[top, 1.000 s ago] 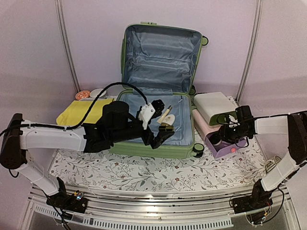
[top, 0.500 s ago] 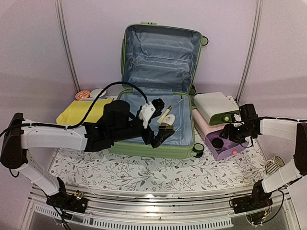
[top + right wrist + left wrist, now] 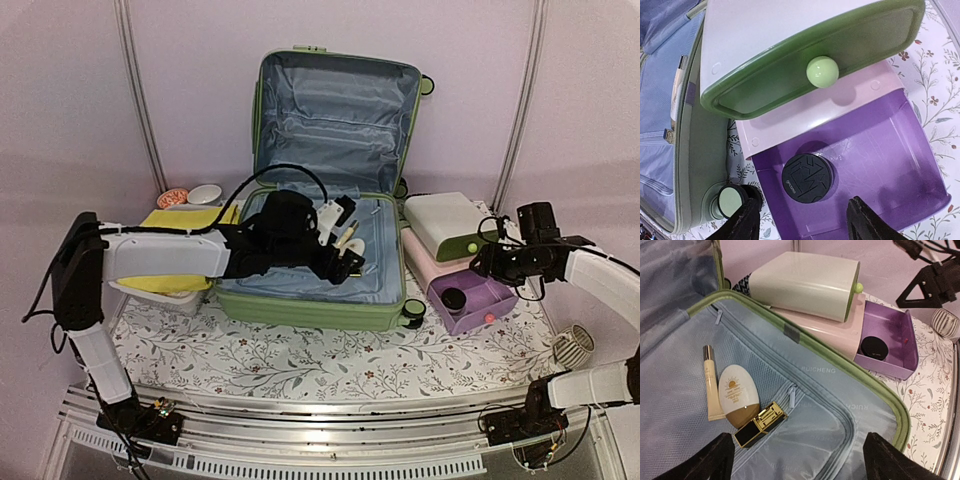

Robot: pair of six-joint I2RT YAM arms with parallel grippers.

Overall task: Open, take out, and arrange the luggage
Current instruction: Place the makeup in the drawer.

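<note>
Left wrist view: left gripper (image 3: 800,460) spread wide, empty, above open luggage (image 3: 815,407); right gripper (image 3: 805,222) likewise released.

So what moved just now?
The right gripper backed off to the right, out of the open purple plastic drawer, leaving the round black compact lying there. The left gripper, open, edged a little farther over the large light-green hard-shell suitcase. Suitcase and drawer stayed put.
</note>
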